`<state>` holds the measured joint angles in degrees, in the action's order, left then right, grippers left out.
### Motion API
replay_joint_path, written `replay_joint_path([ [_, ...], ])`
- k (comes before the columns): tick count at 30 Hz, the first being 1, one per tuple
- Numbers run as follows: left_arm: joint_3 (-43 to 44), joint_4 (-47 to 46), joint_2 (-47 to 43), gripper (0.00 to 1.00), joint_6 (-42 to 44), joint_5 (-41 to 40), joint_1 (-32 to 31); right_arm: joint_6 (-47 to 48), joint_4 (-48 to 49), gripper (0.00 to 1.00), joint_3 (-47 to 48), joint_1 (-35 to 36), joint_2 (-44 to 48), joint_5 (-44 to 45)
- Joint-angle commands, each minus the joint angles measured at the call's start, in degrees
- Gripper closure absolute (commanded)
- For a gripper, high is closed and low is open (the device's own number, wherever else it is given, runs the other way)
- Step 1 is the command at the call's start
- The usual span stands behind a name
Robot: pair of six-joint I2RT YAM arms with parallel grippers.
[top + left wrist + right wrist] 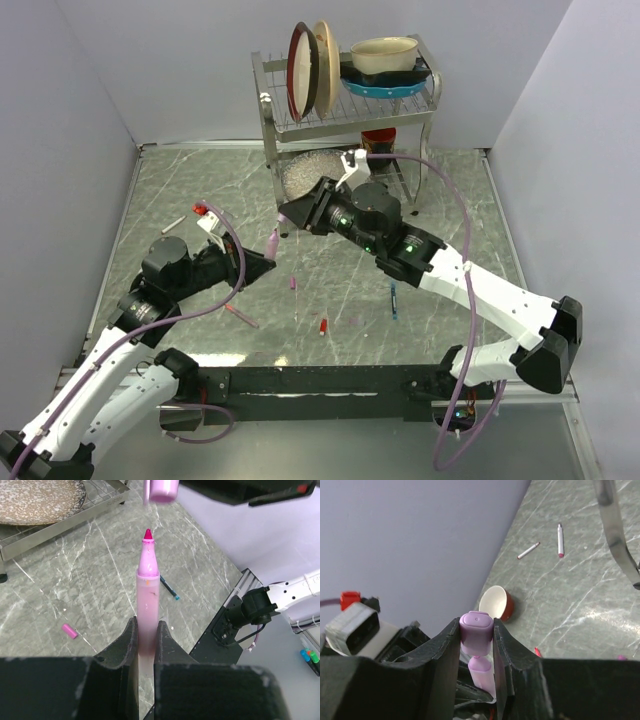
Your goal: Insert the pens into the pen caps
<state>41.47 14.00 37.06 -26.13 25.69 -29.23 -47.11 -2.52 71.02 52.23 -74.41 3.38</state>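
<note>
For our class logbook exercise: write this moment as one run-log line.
left fingers shut on pink pen; right fingers shut on pink cap; cap facing pen tip, not seated

arm links (500,295) white | joints (372,222) black | cables (469,330) purple (red plug (200,210) on left)

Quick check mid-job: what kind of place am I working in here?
Probably a staged robot test cell, not a real kitchen: plain panels wall in a marble-look table, with a dish rack as prop.
</note>
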Motion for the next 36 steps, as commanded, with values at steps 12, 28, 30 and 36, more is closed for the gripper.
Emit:
replay_joint_path([
  [12, 0.1, -2.7, -1.2, 0.99, 1.0, 0.6, 0.1, 4.9, 1.2, 1.00, 3.0, 3.4, -1.5, -1.0],
  [28, -1.6, -5.6, -4.9, 0.99, 0.6, -7.4, 0.1, 8.6, -10.3, 1.00, 1.4, 11.0, -2.8, -0.7],
  [30, -1.5, -6.1, -4.5, 0.99, 0.2, -7.5, 0.1, 8.0, -9.4, 1.00, 1.1, 12.1, -2.8, -1.7],
  [36, -1.7, -8.7, -3.3, 0.99, 0.0, -4.3, 0.1, 5.6, -5.6, 0.92, -1.8, 14.0, -1.5, -4.9],
])
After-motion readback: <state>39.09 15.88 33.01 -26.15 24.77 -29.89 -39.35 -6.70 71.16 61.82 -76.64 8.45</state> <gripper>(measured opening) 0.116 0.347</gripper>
